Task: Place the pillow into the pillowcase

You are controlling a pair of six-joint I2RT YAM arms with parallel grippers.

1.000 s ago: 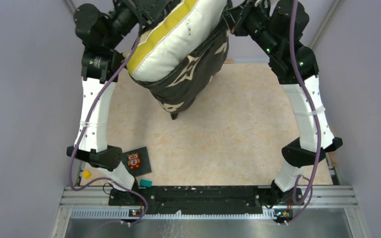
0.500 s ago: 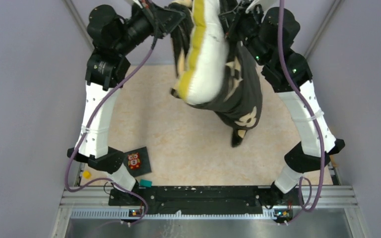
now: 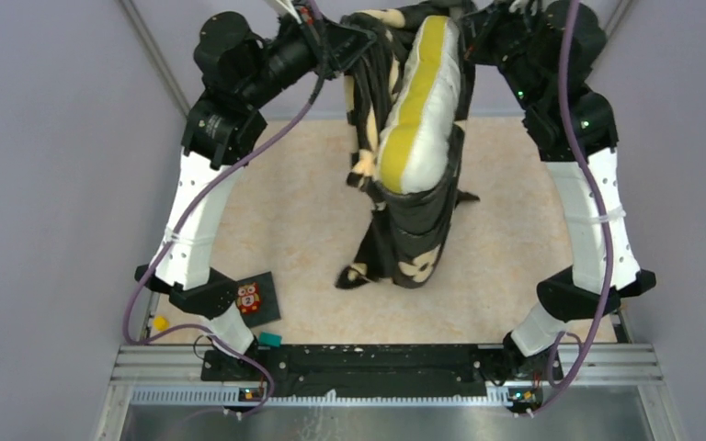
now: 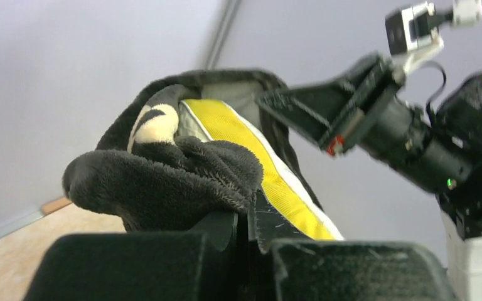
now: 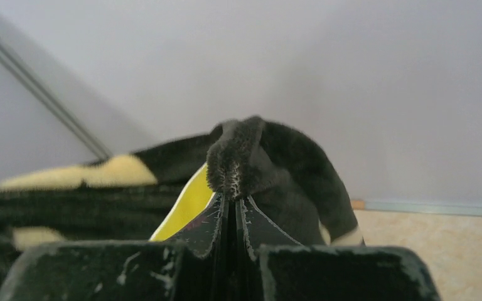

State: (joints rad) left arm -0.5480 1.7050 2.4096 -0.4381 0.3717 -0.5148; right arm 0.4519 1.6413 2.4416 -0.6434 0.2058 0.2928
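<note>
The black pillowcase (image 3: 414, 243) with cream flower motifs hangs in the air at the top centre, held up by both arms. The white pillow (image 3: 423, 138) with its yellow band sits partly inside it, bulging out of the opening. My left gripper (image 3: 347, 41) is shut on the left rim of the pillowcase (image 4: 163, 182); the yellow band (image 4: 251, 144) shows just behind. My right gripper (image 3: 480, 28) is shut on the right rim of the pillowcase (image 5: 251, 157). The pillowcase's lower end hangs down to the tabletop.
A small dark owl-picture card (image 3: 253, 299) lies at the near left by the left arm's base, with a yellow piece (image 3: 160, 323) and a teal block (image 3: 269, 339) close by. Purple walls close in both sides. The beige tabletop (image 3: 515, 230) lies below.
Both grippers moved right with the pillowcase. The pillow turned so its yellow band faces the camera, and the pillowcase now hangs straighter and lower, its tail swinging toward the centre left.
</note>
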